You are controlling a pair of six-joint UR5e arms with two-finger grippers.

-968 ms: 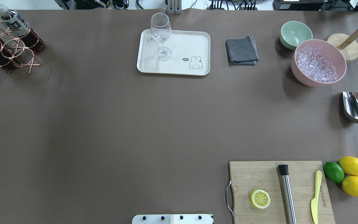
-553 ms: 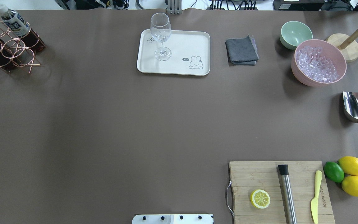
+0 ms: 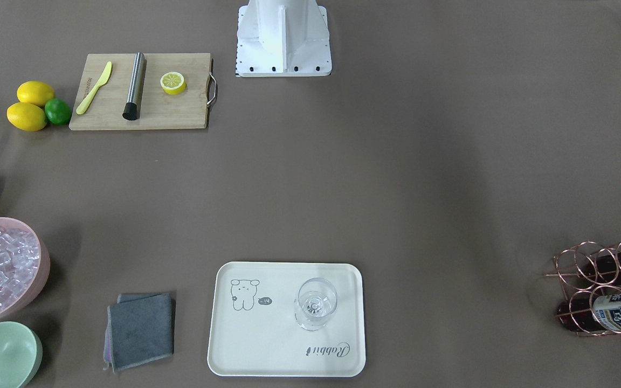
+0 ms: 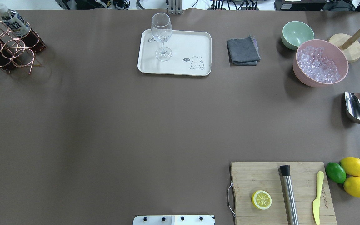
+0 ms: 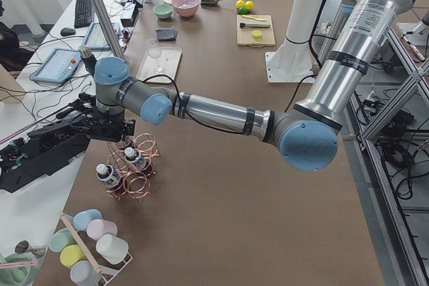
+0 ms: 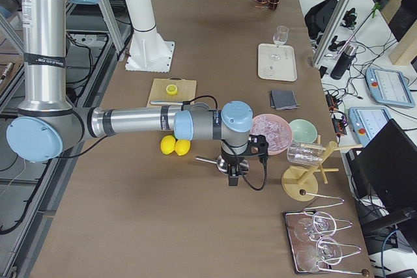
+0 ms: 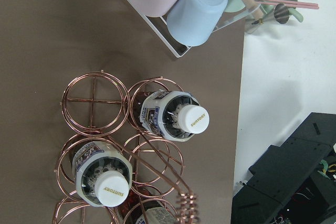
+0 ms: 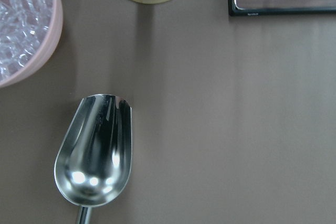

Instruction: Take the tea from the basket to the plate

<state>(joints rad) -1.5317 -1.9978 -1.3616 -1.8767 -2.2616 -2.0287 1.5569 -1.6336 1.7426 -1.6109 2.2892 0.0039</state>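
Observation:
The copper wire basket point(image 4: 20, 56) stands at the table's far left corner; it also shows in the front view point(image 3: 585, 269) and the left wrist view point(image 7: 94, 100). Tea bottles point(image 4: 12, 22) point(image 7: 173, 116) point(image 7: 102, 174) stand in its cells. The cream plate point(image 4: 183, 67) point(image 3: 267, 345) holds a wine glass point(image 4: 162, 34). My left gripper point(image 5: 110, 128) hovers above the basket point(image 5: 137, 179); I cannot tell whether it is open or shut. My right gripper point(image 6: 234, 174) hangs over a metal scoop point(image 8: 94, 150), far from the plate; I cannot tell its state either.
A pink bowl of ice point(image 4: 320, 62), a mint-green bowl point(image 4: 297, 34) and a grey cloth point(image 4: 243, 50) lie right of the plate. A cutting board point(image 4: 280, 190) with a lemon half, lemons, a lime. A rack of cups point(image 7: 178, 3) sits beside the basket.
Nothing on the table has visibly moved.

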